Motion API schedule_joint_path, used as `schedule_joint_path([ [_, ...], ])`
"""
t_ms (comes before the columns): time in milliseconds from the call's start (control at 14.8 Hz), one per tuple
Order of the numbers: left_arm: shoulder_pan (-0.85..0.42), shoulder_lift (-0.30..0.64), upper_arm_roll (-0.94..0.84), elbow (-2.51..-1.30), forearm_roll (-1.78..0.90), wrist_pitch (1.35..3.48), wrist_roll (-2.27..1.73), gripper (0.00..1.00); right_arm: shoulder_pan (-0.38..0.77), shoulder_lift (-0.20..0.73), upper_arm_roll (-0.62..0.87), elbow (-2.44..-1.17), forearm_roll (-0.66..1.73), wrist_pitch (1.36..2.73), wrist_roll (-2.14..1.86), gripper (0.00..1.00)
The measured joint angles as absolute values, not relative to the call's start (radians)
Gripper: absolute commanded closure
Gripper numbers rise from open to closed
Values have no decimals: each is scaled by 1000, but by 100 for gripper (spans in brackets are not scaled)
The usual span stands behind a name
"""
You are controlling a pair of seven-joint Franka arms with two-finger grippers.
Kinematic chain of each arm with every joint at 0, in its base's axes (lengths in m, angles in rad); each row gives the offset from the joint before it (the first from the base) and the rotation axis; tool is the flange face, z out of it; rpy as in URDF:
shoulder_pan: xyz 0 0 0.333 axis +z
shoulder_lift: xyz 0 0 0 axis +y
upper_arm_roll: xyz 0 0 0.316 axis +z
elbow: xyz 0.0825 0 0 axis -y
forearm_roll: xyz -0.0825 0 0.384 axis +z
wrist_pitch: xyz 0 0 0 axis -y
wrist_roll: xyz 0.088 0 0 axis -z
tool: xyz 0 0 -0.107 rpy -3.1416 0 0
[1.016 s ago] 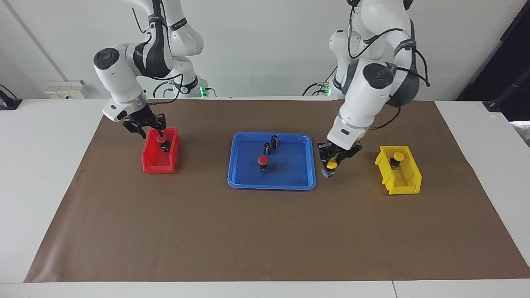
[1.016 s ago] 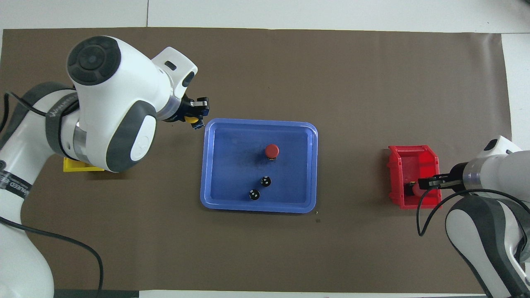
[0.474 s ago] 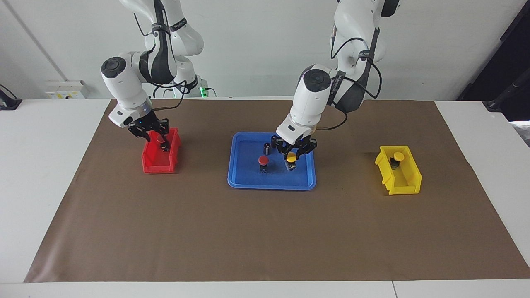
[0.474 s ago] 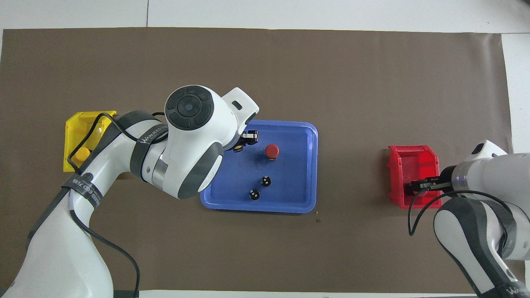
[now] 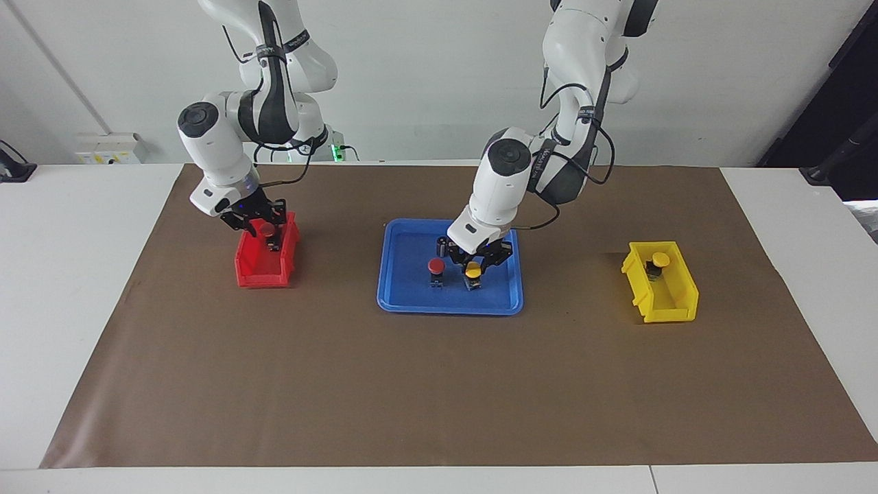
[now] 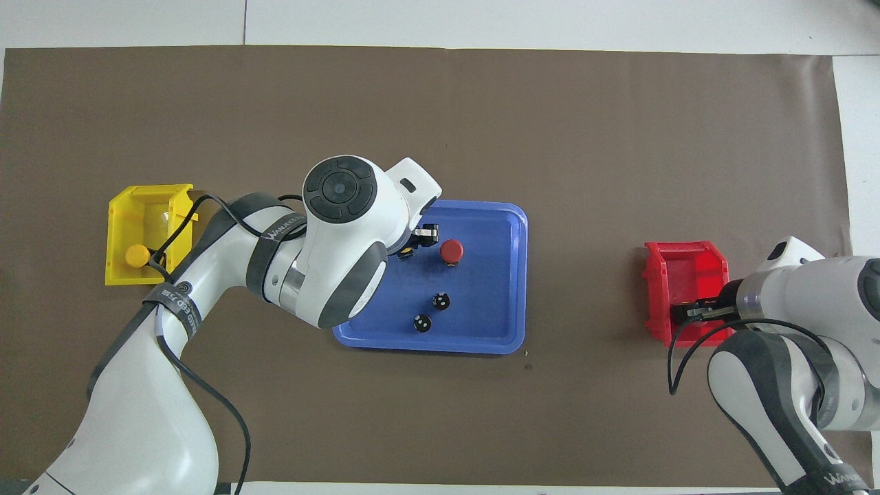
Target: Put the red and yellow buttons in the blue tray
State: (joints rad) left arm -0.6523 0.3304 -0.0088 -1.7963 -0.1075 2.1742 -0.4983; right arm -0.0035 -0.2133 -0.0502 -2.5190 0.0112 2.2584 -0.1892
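Left gripper point(image 5: 473, 269) clamps yellow-capped push-button point(image 5: 472, 274) inside flat blue plastic tray point(image 5: 405, 296); right gripper point(image 5: 264, 230) reaches for red-capped push-button point(image 5: 267, 229) in small red bin point(image 5: 255, 272).

white table point(image 5: 82, 288), brown mat point(image 5: 439, 384) on it

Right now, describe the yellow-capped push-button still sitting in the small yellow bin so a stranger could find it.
Find the small yellow plastic bin at the left arm's end of the brown mat. Inside, at its robot-side end, stands one yellow-capped push-button on a black base; unlike its twin, no gripper is near it.
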Motion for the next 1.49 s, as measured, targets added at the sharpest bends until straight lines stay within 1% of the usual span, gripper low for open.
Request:
schedule_joint_path([
  [339, -666, 331, -9, -1800, -145, 2198, -498, 97, -6, -213, -51, -2525, 11, 2258, -204, 41],
  [474, -669, 331, -9, -1804, -146, 2204, -498, 97, -6, -214, -51, -2531, 11, 2258, -204, 44],
  [542, -669, 331, -9, -1809, -147, 2209, -498, 97, -6, -214, -51, -2533, 11, 2259, -205, 47],
  [677, -669, 331, -9, -1828, -147, 2237, -498, 95, -6, -215, -51, -2537, 11, 2259, -205, 65],
  [745, -669, 331, -9, -1831, -148, 2244, -498, 85, -6, -215, -52, -2538, 11, 2259, -205, 70],
  [813, -669, 330, -9, -1831, -148, 2244, -498, 69, -6, -215, -52, -2538, 11, 2259, -205, 73],
  [881, -669, 329, -9, -1831, -149, 2244, -498, 56, -6, -215, -52, -2538, 11, 2259, -205, 74],
  [948, -669, 329, -8, -1831, -149, 2244, -498, 47, -7, -216, -53, -2534, 11, 2255, -205, 74],
  [1016, -668, 327, -7, -1830, -149, 2242, -498, 46, -8, -215, -53, -2520, 11, 2235, -205, 74],
  [1084, -667, 325, -6, -1828, -149, 2235, -498, 41, -10, -214, -54, -2487, 11, 2189, -206, 74],
  [1219, -663, 313, -2, -1809, -149, 2196, -498, 19, -10, -200, -54, -2365, 11, 2055, -208, 74],
  [1287, -659, 303, 3, -1794, -149, 2169, -499, 12, -10, -186, -53, -2290, 11, 1991, -209, 74],
  [1355, -651, 289, 10, -1779, -149, 2139, -499, 7, -8, -167, -50, -2216, 11, 1937, -209, 73],
  [1423, -634, 272, 13, -1764, -149, 2108, -499, 0, -2, -143, -45, -2144, 12, 1895, -209, 73],
  [1490, -611, 253, 16, -1752, -149, 2075, -499, 0, 14, -117, -41, -2084, 15, 1869, -206, 73],
])
